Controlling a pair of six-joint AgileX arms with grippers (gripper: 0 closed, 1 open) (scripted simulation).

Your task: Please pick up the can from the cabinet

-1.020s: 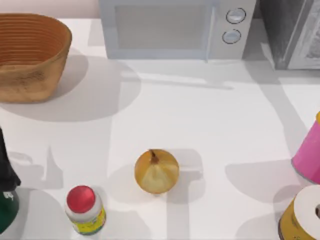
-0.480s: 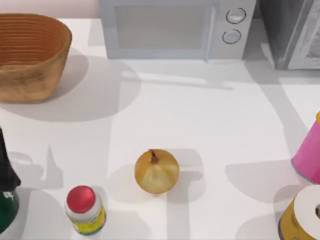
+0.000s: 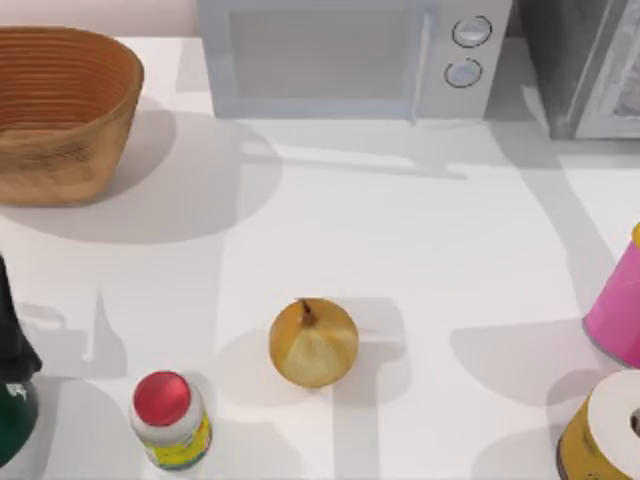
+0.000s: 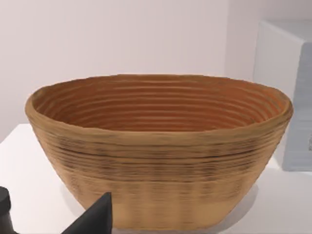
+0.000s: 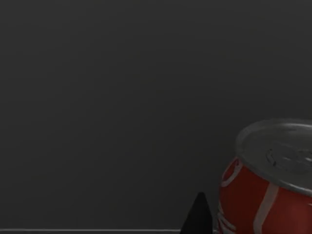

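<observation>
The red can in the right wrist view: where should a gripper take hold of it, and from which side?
Probably around the red can's curved side wall, below the silver lid, with the fingers coming in level from the side. It appears to stand upright, its rimmed lid gives the fingers little to close on, and the round body suits two opposed fingers. A dark fingertip sits beside it against a dark backdrop.

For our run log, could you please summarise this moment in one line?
right gripper: beside upright red soda can | left gripper: facing woven brown basket

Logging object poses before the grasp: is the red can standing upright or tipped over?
Upright, slightly tilted in the right wrist view: the red can shows its silver lid on top, its red side below.
</observation>
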